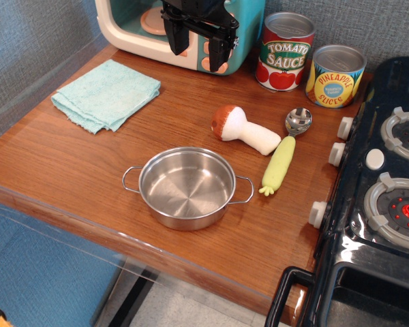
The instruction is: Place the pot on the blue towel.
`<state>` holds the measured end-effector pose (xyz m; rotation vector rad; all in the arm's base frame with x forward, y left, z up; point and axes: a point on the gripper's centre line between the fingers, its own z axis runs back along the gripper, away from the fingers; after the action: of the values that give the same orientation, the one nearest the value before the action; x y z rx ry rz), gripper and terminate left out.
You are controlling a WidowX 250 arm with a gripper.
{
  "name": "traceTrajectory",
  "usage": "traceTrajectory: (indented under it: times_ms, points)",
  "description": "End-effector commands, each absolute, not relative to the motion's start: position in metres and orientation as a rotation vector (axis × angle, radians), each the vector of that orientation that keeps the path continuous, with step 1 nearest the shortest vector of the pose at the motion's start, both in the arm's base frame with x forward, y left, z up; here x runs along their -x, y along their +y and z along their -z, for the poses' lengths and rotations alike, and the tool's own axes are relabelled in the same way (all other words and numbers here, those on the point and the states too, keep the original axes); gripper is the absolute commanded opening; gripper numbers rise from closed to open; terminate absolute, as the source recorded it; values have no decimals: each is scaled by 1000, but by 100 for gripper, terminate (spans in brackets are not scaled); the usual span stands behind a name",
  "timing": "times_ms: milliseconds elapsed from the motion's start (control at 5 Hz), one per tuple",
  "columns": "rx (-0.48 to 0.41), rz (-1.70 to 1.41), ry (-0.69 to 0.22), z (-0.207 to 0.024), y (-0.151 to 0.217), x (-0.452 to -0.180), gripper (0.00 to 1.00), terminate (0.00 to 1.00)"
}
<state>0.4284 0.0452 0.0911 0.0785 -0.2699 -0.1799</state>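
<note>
The shiny steel pot [187,188] sits empty near the front edge of the wooden counter [75,160], its two wire loop handles pointing left and right. The light blue towel [106,94] lies folded at the back left of the counter, well apart from the pot. My black gripper [198,49] hangs high at the back, in front of the toy oven, far above and behind the pot. Its two fingers are spread apart and hold nothing.
A plush mushroom [244,129] and a metal spoon with a yellow-green handle [285,151] lie right of the pot. A tomato sauce can [284,51] and a pineapple can [335,75] stand at the back right. A toy oven [129,30] is behind; a black stove [385,184] borders the right.
</note>
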Motion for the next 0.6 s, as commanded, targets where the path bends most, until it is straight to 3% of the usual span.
traceTrajectory:
  times_ms: [0,400]
  points:
    - [-78,180,-270,-91,45,-428,100,0]
    - [-4,426,-334,-104,12,-363,100,0]
